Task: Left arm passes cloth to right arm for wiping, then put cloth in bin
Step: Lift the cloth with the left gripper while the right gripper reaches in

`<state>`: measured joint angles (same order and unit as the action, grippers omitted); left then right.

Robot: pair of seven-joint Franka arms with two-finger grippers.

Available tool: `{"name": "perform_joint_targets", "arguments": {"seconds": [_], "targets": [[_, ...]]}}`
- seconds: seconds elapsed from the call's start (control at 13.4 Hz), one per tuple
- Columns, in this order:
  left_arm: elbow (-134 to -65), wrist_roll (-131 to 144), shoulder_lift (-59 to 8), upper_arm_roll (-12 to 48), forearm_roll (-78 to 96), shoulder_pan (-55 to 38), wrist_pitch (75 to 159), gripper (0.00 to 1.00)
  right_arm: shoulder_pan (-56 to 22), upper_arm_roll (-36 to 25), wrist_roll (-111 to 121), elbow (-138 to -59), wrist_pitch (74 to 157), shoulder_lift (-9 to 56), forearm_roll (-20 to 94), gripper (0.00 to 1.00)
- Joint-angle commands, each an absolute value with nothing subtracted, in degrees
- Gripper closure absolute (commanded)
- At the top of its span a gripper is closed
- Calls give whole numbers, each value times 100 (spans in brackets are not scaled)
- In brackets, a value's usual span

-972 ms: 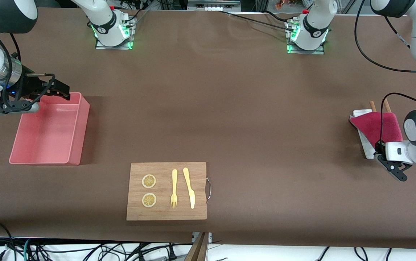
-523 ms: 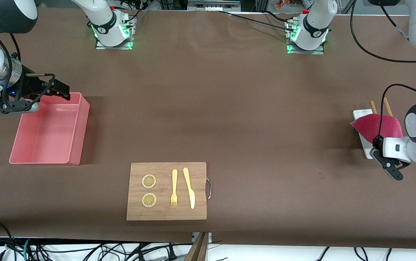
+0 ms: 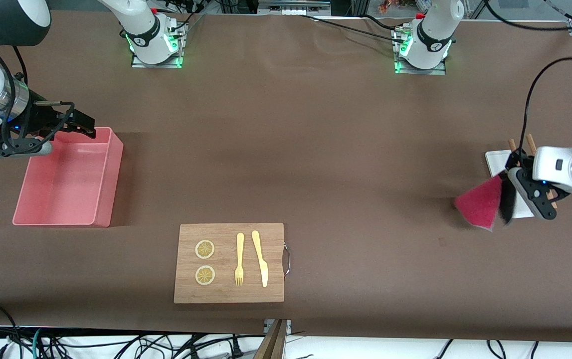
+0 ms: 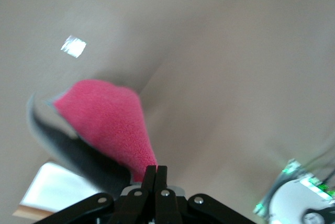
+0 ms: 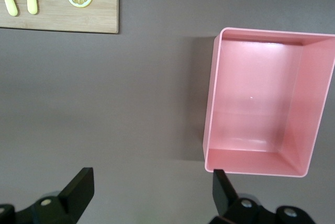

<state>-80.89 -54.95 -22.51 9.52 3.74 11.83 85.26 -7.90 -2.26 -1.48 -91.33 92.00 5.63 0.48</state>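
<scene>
Between the pressed-together fingers of the left end effector [image 3: 507, 197], over the worktop [image 3: 315, 149] at the left arm's end, hung the cloth [image 3: 477, 203], pinched by one corner. It trailed from that end effector toward the middle of the worktop, crimson face up and grey underside showing beneath it in the left wrist view [image 4: 112, 124]. Directly below the left end effector lay the narrow white tray [image 3: 496, 160] with two wooden sticks [image 3: 531, 143] beside it; the cloth was clear of both. The right end effector [image 3: 74, 124] hovered with its fingers spread over the rim of the bin [image 3: 111, 189] at the right arm's end, and the right arm appeared to be waiting. The bin's open interior lay just below it in the right wrist view [image 5: 314, 98] and held nothing. The relation governing the handover was judged to be the line joining the two end effectors: it ran along the length of the worktop, with the cloth well apart from the right end effector and already pointing toward it. The chopping board [image 3: 229, 294], carrying two lemon slices [image 3: 205, 249], a fork [image 3: 239, 259] and a knife [image 3: 260, 258], lay between the two arms and below that line, nearer the front camera. The handover had not yet taken place.
</scene>
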Motion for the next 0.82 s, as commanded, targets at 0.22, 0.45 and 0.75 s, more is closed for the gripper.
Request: {"name": "perform_joint_targets", "arguments": {"seconds": [0.22, 0.45, 0.75], "targets": [[-7912, -2818, -1934, 2010, 1291, 1213, 8253, 100, -1203, -132, -9, -8833, 9176, 782, -18, 0], [-7866, -1410, -1995, 2469, 1730, 1073, 8393, 100, -1458, 8, 883, -8833, 8676, 905, 78, 0], [-7788, -292, -2013, 2470, 2205, 625, 8937, 100, -1442, 106, 2693, -8885, 8762, 914, 1314, 0]]}}
